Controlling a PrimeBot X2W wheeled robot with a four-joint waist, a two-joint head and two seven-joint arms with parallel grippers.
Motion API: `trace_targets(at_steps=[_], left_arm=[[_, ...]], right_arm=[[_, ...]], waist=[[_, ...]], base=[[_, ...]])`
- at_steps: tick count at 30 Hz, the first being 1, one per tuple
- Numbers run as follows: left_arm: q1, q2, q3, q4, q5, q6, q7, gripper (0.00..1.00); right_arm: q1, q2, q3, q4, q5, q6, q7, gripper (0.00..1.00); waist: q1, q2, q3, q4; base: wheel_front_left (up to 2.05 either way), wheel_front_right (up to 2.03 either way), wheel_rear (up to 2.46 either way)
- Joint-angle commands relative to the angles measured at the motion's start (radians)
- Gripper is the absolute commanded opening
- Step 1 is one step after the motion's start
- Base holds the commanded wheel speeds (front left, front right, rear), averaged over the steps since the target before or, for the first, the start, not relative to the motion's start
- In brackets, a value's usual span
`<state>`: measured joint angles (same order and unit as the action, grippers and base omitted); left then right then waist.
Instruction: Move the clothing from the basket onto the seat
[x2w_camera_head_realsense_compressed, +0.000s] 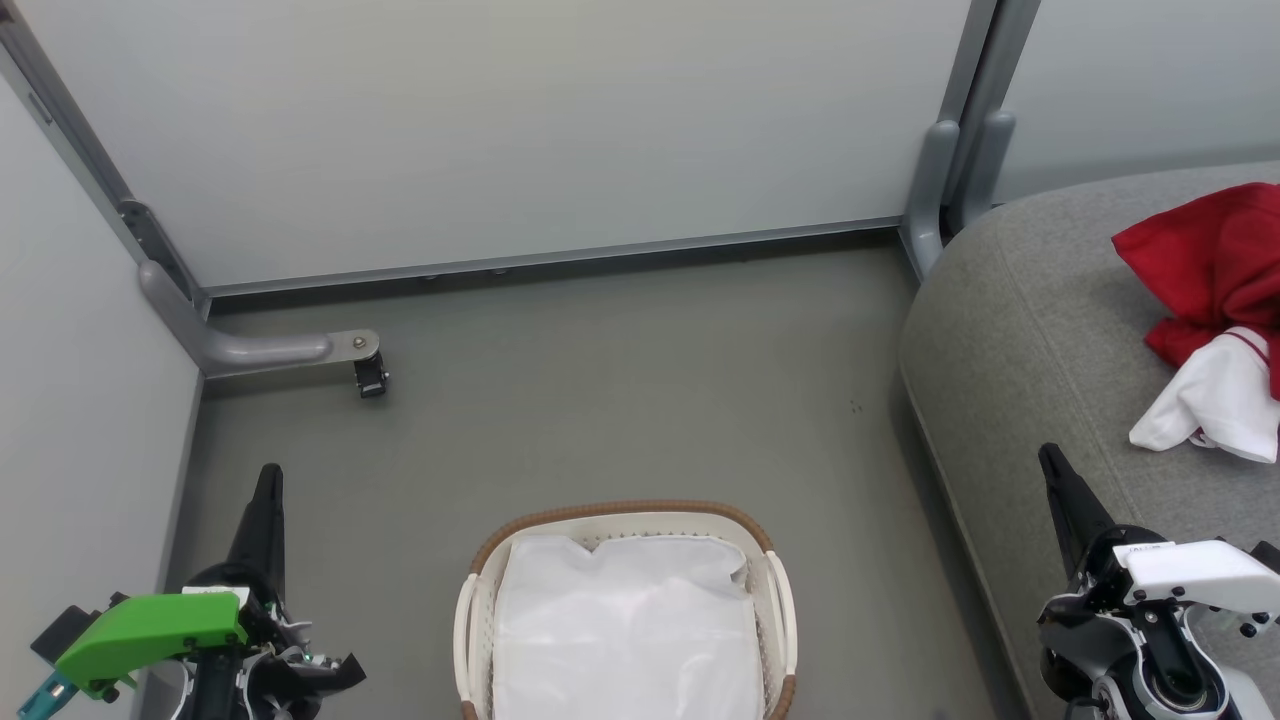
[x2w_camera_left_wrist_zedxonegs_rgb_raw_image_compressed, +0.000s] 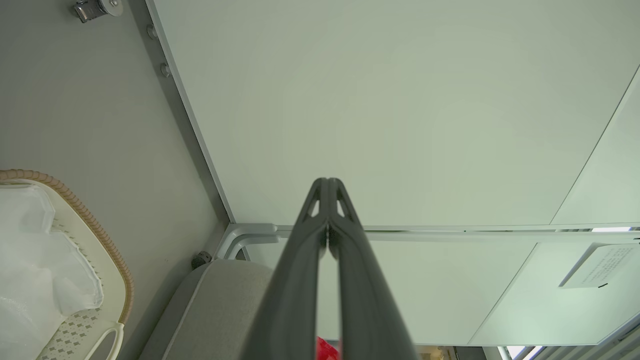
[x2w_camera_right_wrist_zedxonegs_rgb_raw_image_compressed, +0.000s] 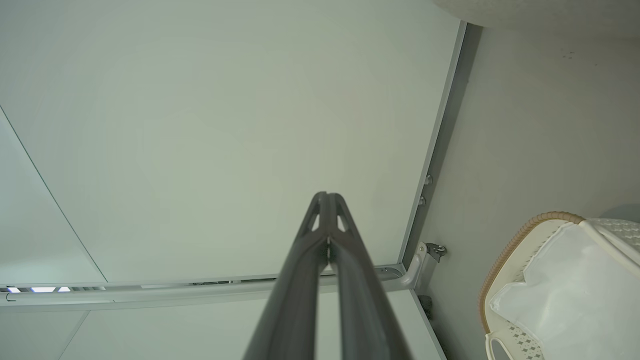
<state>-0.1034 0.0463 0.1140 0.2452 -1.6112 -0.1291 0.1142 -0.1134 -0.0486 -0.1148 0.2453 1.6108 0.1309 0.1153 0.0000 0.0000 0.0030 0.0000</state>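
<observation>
The clothing (x2w_camera_head_realsense_compressed: 1215, 270) is seen lying crumpled on the seat (x2w_camera_head_realsense_compressed: 1030, 330) at the far right of the scene, with red folds heaped up and a white cuff spread toward the near side. It is touched by neither gripper. The right gripper (x2w_camera_head_realsense_compressed: 1050, 462) is held over the near part of the seat, nearer than the clothing and to its left, with a stretch of bare grey fabric between them; its two dark fingers are pressed together and nothing is gripped. The left gripper (x2w_camera_head_realsense_compressed: 268, 480) is held at the near left, well apart from the clothing, its fingers likewise pressed together on nothing. Between the two grippers the basket (x2w_camera_head_realsense_compressed: 625, 512) is set on the floor (x2w_camera_head_realsense_compressed: 620, 380), and a white liner (x2w_camera_head_realsense_compressed: 625, 620) is seen inside it.
</observation>
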Motion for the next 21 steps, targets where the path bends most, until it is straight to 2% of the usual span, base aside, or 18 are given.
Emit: trace_targets(at_steps=[1, 21], left_arm=[[-0.01, 0.007, 0.002, -0.001, -0.003, -0.004, 0.004, 0.0], [-0.01, 0.007, 0.002, -0.001, -0.003, -0.004, 0.003, 0.0]], right_arm=[[0.011, -0.003, -0.002, -0.004, 0.004, 0.0, 0.002, 0.0], [0.011, -0.003, -0.002, -0.004, 0.004, 0.0, 0.001, 0.0]], waist=[[0.0, 0.0, 0.0, 0.0], [0.0, 0.0, 0.0, 0.0]], base=[[0.0, 0.0, 0.0], [0.0, 0.0, 0.0]])
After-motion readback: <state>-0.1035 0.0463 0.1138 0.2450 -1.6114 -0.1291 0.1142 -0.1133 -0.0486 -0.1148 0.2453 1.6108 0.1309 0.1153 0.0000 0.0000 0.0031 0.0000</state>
